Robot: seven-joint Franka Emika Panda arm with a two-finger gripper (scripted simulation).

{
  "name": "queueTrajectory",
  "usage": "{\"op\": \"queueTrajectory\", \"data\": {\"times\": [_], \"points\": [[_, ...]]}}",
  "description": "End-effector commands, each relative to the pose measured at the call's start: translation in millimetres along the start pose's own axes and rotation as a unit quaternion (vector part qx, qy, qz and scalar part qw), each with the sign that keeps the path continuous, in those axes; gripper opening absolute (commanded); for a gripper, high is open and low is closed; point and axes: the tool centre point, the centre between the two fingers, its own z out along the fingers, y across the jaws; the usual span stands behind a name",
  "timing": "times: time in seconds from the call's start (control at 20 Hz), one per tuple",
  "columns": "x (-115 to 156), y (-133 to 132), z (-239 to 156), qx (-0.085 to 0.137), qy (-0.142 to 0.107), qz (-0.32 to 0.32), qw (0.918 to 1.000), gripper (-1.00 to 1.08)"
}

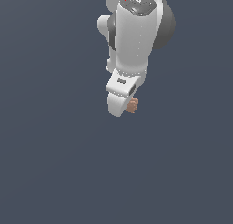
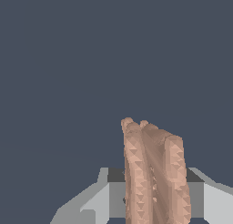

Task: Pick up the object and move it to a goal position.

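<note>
We have the claw point(image 2: 152, 205) closed on the ridged brown piece point(image 2: 154, 173), which stands between its grey fingers point(image 2: 98, 200) in the wrist view. In the exterior view the piece point(image 1: 132, 105) peeks out beside the white arm point(image 1: 132, 41), seemingly clear of the grey floor point(image 1: 54, 164). We judge the pick-up done and the carry under way. No goal marker shows, so next we need a steady move with a firm grip.

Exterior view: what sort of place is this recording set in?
Most likely a bare simulated scene, not a real room: a flat, featureless grey-blue ground, a smooth rendered white arm, and a faceted orange-brown piece between its fingers.
</note>
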Motion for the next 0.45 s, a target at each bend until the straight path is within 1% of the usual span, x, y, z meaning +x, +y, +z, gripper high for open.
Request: {"op": "queueTrajectory", "data": {"times": [0.0,0.2,0.4], "points": [[1,-7,-16,0.001,0.000,0.000,1.0000,-1.00],[2,-14,-32,0.001,0.000,0.000,1.0000,-1.00],[3,-17,-38,0.001,0.000,0.000,1.0000,-1.00]]}}
